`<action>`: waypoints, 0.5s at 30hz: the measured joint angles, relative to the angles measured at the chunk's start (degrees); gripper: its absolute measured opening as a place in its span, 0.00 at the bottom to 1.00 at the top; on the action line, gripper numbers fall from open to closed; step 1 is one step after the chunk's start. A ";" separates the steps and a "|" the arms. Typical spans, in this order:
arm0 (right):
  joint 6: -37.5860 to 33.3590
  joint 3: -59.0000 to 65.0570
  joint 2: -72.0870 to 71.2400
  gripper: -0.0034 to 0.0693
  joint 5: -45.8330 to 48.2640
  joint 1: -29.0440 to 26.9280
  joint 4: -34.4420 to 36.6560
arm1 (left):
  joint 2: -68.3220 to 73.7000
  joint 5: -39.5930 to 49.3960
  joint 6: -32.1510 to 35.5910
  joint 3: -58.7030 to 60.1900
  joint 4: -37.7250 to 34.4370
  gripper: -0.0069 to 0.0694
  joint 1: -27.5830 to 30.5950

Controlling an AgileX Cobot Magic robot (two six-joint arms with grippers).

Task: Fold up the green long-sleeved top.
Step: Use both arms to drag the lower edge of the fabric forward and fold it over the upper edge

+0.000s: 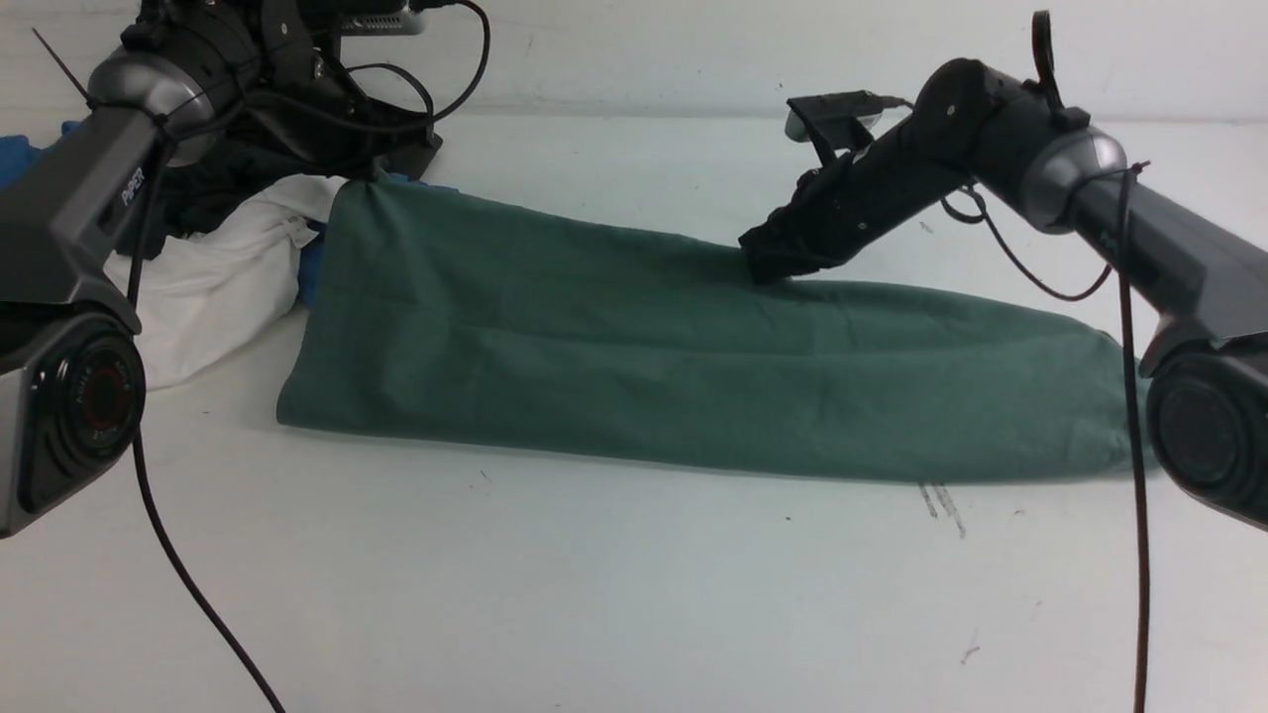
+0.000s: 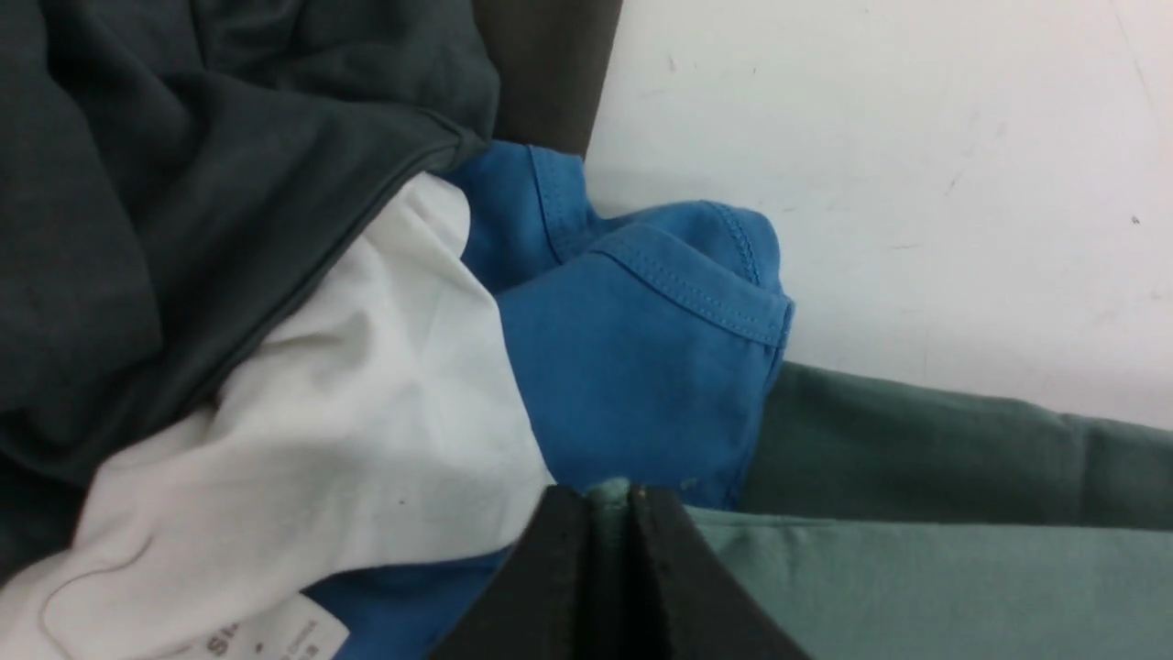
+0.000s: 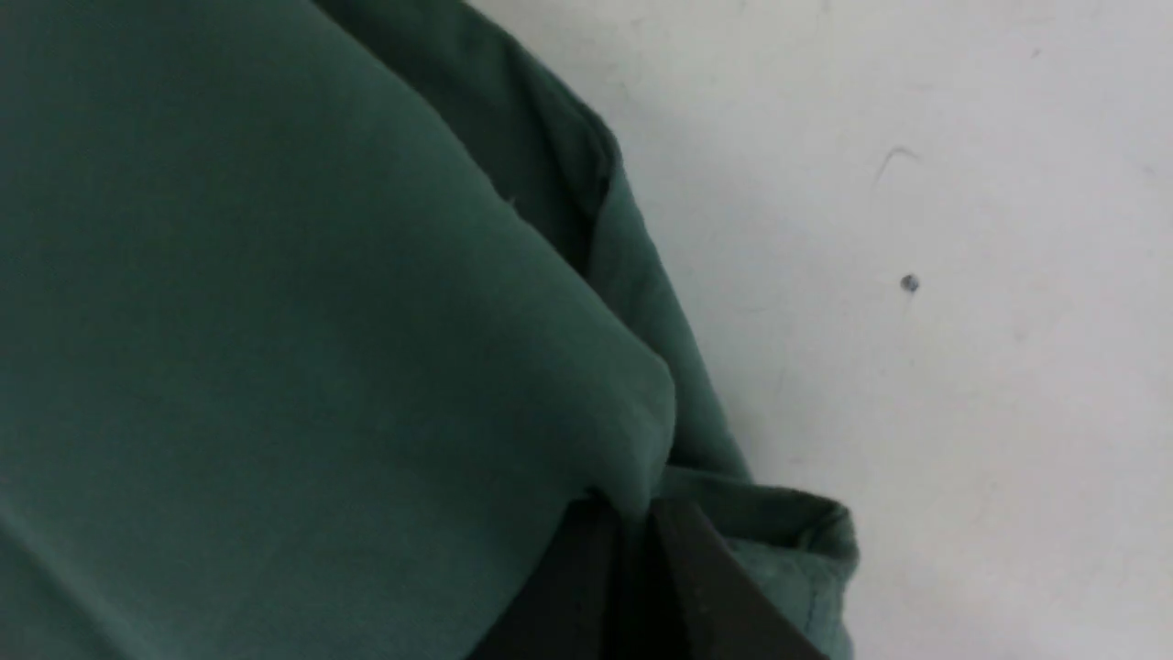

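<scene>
While scanning edges: seeing top (image 1: pixel 693 376) as one long folded band across mid table (image 1: pixel 594 614), left end farther back, right end nearer.

Left gripper (image 2: pixel 609 500) clenched on far-left corner, green cloth pinched between the jaws, corner raised a little off the surface.

Right gripper (image 1: pixel 768 267) clamped on far edge about mid-length, layered hem caught at the tips.

Near edge: rounded fold, unbroken from left end to right end, flat on the surface. Far edge: slopes down from raised left corner to the right grip, then runs low to the right end. Right end sits just beside the right arm's base.

Left end crowded: white garment (image 1: pixel 218 267), blue garment (image 2: pixel 641 367) and dark garment (image 2: pixel 137 183) piled touching that corner.

Room to move: wide bare surface on near side, full width. More bare surface beyond far edge, between the two grips and out to the right. Tight only at far left.
</scene>
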 joint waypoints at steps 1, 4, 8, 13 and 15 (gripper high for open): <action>0.18 -1.54 0.00 0.05 0.90 0.00 -0.65 | -0.46 0.54 0.00 0.07 0.04 0.12 0.00; 0.64 -5.77 0.00 0.04 1.95 -0.04 -2.29 | -2.17 -0.42 -0.18 0.07 0.21 0.12 0.00; 1.18 -7.64 0.00 0.04 -2.05 -0.11 -3.65 | -2.98 -3.45 0.45 -0.36 0.21 0.12 0.00; 1.63 -7.76 1.66 0.04 -6.94 -0.11 -4.91 | 0.61 -8.19 2.62 -0.30 0.28 0.12 0.00; 1.70 -7.76 2.56 0.05 -8.12 -0.11 -5.08 | 1.77 -9.07 2.64 -0.18 0.22 0.12 0.00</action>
